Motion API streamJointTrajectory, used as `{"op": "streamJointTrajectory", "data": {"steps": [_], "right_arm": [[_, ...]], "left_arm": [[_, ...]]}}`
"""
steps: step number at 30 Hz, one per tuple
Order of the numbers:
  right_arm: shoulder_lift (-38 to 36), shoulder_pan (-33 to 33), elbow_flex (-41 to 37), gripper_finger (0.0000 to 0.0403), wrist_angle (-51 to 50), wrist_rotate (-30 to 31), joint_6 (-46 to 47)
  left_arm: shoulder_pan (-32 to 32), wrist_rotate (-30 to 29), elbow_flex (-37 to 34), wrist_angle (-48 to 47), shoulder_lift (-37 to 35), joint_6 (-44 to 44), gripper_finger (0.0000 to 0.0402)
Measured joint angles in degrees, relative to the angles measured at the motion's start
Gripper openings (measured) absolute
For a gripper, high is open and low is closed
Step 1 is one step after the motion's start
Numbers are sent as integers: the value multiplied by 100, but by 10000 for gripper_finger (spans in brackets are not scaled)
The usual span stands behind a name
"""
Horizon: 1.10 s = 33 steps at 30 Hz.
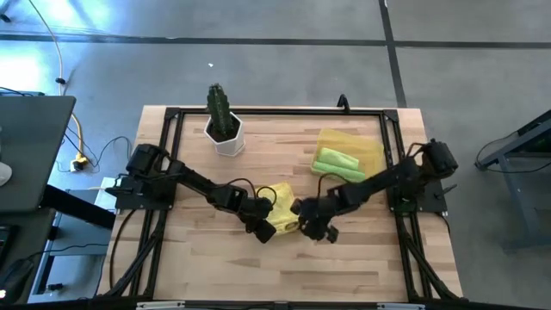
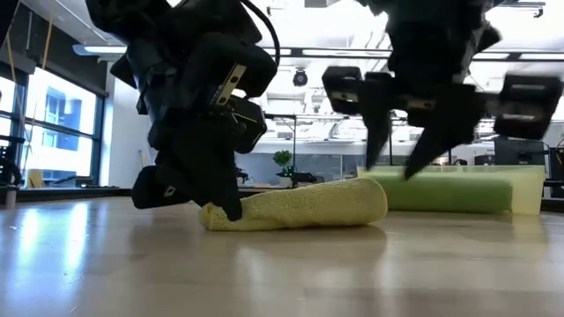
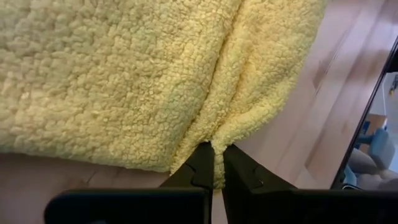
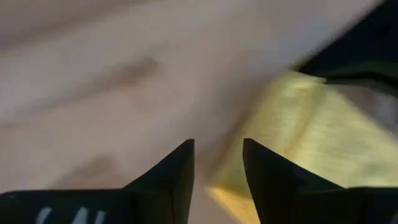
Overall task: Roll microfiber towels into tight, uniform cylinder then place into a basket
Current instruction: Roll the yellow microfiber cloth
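The yellow towel (image 1: 281, 209) lies on the table's middle as a loose roll (image 2: 304, 203). My left gripper (image 1: 263, 229) is shut on its near-left end. My right gripper (image 1: 312, 228) is open just right of the towel. In the low view its fingertips (image 2: 398, 167) hang a little above the roll's right end and touch nothing. The right wrist view (image 4: 217, 155) shows the towel (image 4: 311, 137) just beyond the fingers. The yellow basket (image 1: 368, 145) stands at the far right with rolled green towel (image 1: 336, 161) lying in it, also in the low view (image 2: 449, 194). My left gripper pinches a puckered fold at the yellow towel's end (image 3: 219, 149) between its two fingers (image 3: 199, 165). The fingers slant down from the table's left (image 2: 220, 198). The towel rests on the table along its whole length; the cloth gathers into a crease toward the pinch.
A white pot with a green cactus (image 1: 225, 129) stands at the far left of the table. Bare wood (image 1: 284, 267) lies between the grippers and the near edge. A black frame rail (image 1: 284, 112) runs along the table's far side.
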Motion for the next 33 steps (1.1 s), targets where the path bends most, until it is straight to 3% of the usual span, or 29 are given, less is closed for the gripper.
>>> {"op": "streamJointTrajectory", "data": {"steps": [3,5,11,17,23,33], "right_arm": [[80,294,2,120,324,1166,97],[93,386,2,118,384,1472,172],[93,389,2,119,410,1513,654],[153,517,2,119,436,1088,1294],[310,501,0,121,462,1571,1633],[367,318,2,194,496,1649,1571]], "left_arm": [[40,16,0,7,0,27,3],[40,15,-2,25,0,30,3],[38,-10,-4,51,0,51,3],[40,-32,-2,62,0,99,3],[40,-54,-2,76,0,246,3],[44,-56,-2,86,0,250,3]]}}
